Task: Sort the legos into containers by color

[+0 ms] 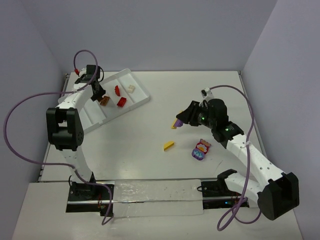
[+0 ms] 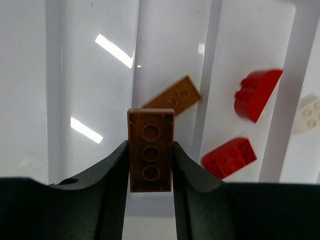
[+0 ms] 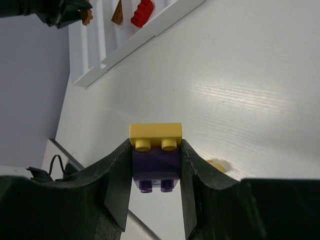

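- The legos are hard, light, glossy plastic. I judge them stiff enough for a firm squeeze but apt to slip or twist if caught by a corner, so they are best taken across two flat opposite sides.
- Stacked ones may, I expect, part at the joint, so the grip should fall on one brick's body, not the seam.
- The left pincer (image 2: 150,150) is closed to the width of a brown brick (image 2: 150,157). It clamps the brick by its long edges, underside to the camera, over the tray (image 1: 92,117).
- Below lies a second brown brick (image 2: 172,97) in one compartment, red bricks (image 2: 256,94) in the next, and a white one (image 2: 307,114) beyond.
- The right pincer (image 3: 155,155) is narrowed onto a purple brick (image 3: 155,167) with a yellow brick (image 3: 155,131) joined to it — held above the tabletop (image 3: 250,75), well apart from the tray.
- Loose on the tabletop are a yellow piece (image 1: 169,145) and a pink-and-purple cluster (image 1: 201,149).
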You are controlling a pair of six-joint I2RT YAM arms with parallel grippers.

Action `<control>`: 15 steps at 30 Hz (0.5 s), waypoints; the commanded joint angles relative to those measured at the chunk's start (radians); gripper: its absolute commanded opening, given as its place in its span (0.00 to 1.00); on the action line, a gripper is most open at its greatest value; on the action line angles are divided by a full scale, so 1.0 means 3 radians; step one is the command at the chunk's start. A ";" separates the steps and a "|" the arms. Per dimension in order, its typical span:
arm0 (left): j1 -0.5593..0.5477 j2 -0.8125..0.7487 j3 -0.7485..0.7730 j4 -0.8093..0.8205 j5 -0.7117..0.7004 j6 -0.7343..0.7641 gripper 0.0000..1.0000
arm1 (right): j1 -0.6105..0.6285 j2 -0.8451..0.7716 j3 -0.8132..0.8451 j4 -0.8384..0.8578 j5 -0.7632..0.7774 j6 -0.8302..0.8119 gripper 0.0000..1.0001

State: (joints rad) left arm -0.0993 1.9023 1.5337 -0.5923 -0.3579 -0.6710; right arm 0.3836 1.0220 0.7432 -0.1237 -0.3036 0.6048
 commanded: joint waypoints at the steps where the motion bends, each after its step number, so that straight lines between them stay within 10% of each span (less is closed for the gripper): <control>1: 0.0051 0.0254 0.0392 0.0007 -0.0074 0.0161 0.00 | -0.0012 -0.0141 0.0205 -0.0167 0.0223 -0.0213 0.00; 7: 0.0096 0.0657 0.0797 -0.0256 -0.0208 0.0179 0.12 | -0.0010 -0.0045 0.0237 -0.0221 0.0173 -0.0319 0.00; 15: 0.0084 0.0407 0.0778 -0.0185 0.0038 0.0304 0.86 | -0.0011 0.0010 0.0214 -0.0155 0.0106 -0.0288 0.00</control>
State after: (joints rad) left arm -0.0765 2.1141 1.7293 -0.6504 -0.3848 -0.6088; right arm 0.3834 1.0252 0.7635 -0.1944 -0.2655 0.5327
